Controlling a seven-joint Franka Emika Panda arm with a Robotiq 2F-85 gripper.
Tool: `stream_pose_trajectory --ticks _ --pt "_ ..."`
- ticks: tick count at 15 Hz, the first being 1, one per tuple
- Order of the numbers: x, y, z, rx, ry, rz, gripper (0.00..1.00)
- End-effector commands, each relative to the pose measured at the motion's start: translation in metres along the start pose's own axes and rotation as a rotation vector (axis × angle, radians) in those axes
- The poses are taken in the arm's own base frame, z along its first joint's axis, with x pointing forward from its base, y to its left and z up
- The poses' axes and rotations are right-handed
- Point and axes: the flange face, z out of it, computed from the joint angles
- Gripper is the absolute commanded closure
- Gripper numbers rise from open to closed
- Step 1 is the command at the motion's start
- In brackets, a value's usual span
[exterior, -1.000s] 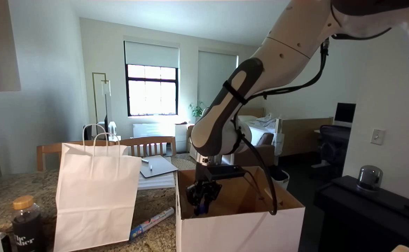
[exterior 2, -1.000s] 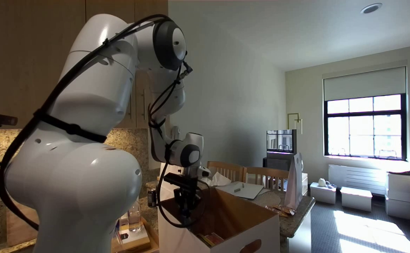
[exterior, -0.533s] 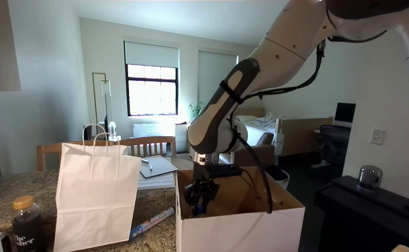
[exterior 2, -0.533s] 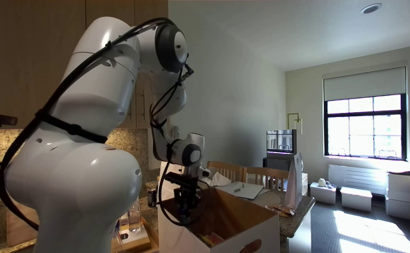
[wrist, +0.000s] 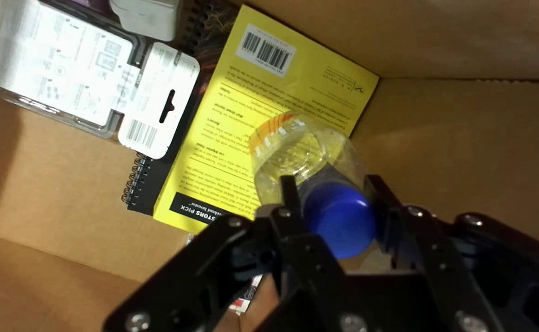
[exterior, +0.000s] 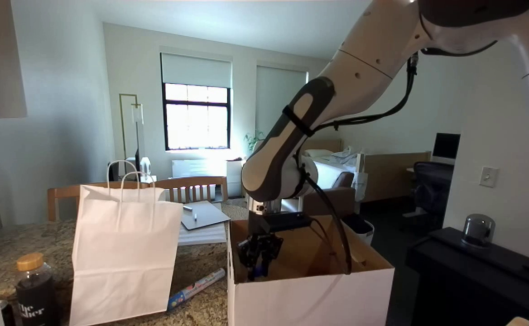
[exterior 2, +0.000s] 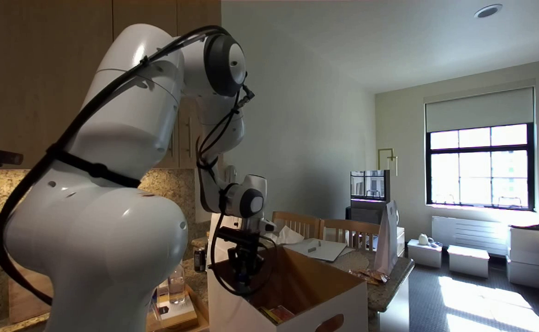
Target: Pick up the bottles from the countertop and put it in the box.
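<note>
- Wrist view: fingers [wrist: 386, 205] are around the clear bottle's blue cap [wrist: 341, 221], body below them inside the box [wrist: 458, 41]; whether they grip is unclear.
- Probably light, soft-walled; the stiffer cap seems the surer hold.

Bright window [exterior: 196, 118] in pale wall [exterior: 131, 54]

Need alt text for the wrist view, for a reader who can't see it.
The gripper straddles the blue cap of a clear bottle inside the cardboard box; whether it grips is unclear. Beyond the bottle, a yellow book overlaps a spiral-bound notebook, with a white-labelled package at upper left.
</note>
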Motion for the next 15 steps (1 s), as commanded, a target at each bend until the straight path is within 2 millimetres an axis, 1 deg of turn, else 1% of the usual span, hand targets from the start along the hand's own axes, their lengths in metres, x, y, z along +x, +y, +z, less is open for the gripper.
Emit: stream_pose_trajectory --ticks 1,5,6,10,15 --pt "-0.004 0.005 0.018 -0.029 -0.04 0.002 0.27" --pt "-0.005 0.007 0.03 -0.033 -0.069 0.0 0.03" --pt "-0.005 0.008 0.031 -0.034 -0.073 0.0 0.01" --pt "-0.005 0.009 0.033 -0.035 -0.084 0.0 0.0" --pt "-0.014 0.014 0.023 -0.036 -0.075 0.025 0.0"
